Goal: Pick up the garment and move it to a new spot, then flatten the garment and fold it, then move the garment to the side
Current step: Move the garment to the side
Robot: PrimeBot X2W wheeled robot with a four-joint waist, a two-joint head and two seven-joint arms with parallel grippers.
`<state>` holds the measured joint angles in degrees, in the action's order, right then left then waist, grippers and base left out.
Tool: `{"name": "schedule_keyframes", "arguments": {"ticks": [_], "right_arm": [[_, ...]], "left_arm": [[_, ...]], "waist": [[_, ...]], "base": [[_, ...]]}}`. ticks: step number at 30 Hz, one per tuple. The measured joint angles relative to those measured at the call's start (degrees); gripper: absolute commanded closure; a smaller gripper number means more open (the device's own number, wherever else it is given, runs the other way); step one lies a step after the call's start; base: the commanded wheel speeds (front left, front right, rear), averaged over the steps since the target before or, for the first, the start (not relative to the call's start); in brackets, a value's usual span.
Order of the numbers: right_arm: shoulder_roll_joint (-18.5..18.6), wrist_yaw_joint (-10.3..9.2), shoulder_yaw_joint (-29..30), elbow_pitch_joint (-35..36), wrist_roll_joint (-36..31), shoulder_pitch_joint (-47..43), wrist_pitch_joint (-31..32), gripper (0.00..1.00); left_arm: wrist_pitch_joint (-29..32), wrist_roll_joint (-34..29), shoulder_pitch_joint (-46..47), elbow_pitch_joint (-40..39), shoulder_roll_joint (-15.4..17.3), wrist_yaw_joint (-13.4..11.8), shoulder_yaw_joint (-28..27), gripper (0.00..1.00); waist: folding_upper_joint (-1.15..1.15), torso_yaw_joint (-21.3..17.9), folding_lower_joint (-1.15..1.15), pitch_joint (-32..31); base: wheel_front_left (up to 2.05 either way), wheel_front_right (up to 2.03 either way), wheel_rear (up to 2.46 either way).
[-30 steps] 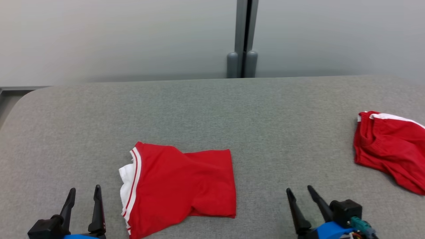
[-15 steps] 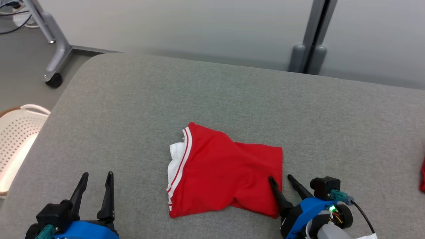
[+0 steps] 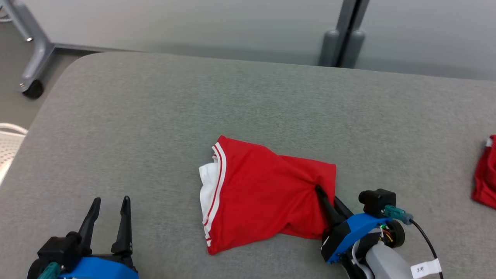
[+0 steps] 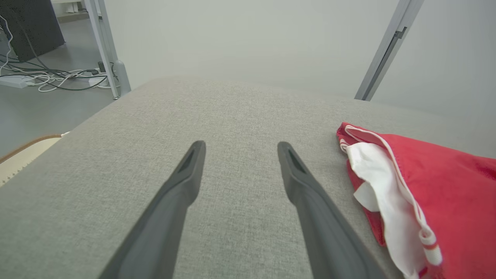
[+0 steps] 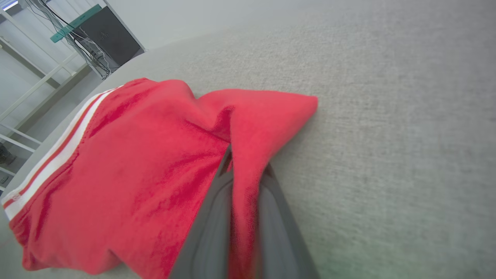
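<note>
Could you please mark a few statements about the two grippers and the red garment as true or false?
1. The right gripper is shut on the garment. True.
2. The left gripper touches the garment. False: it is open and stands apart from it, over the bare surface.
3. The garment is lifted clear of the surface. False: it lies on it.
4. A second garment lies off to the robot's right. True.
5. The garment's white-striped band is at the right gripper's side. False: it is at the side toward the left gripper.
</note>
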<state>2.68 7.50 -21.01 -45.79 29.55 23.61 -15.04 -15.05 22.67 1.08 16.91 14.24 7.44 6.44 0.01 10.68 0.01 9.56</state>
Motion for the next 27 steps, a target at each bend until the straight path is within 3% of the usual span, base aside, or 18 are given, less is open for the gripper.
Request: {"name": "schedule_keyframes", "arguments": {"ticks": [18,23,27], "right_arm": [[0.11,-0.01,-0.33,16.68,-5.57,-10.27,0.02,1.00],[0.12,-0.02,0.65,19.06,-7.20,-12.76,0.02,1.00],[0.11,-0.01,1.90,20.98,-9.34,-13.50,0.02,1.00]], "left_arm": [[0.00,-2.66,-3.25,-6.24,-1.37,0.00,0.03,0.00],[0.00,-2.68,-3.99,-7.81,-0.56,0.00,-0.26,0.00],[0.00,-2.49,-4.38,-8.20,0.44,0.00,-0.24,0.00]], "waist": [[0.00,-29.15,-0.01,1.57],[0.00,-34.04,-0.01,1.83],[0.00,-34.99,-0.01,2.77]], "base": [[0.00,0.00,0.00],[0.00,0.00,0.00],[0.00,0.00,0.00]]}}
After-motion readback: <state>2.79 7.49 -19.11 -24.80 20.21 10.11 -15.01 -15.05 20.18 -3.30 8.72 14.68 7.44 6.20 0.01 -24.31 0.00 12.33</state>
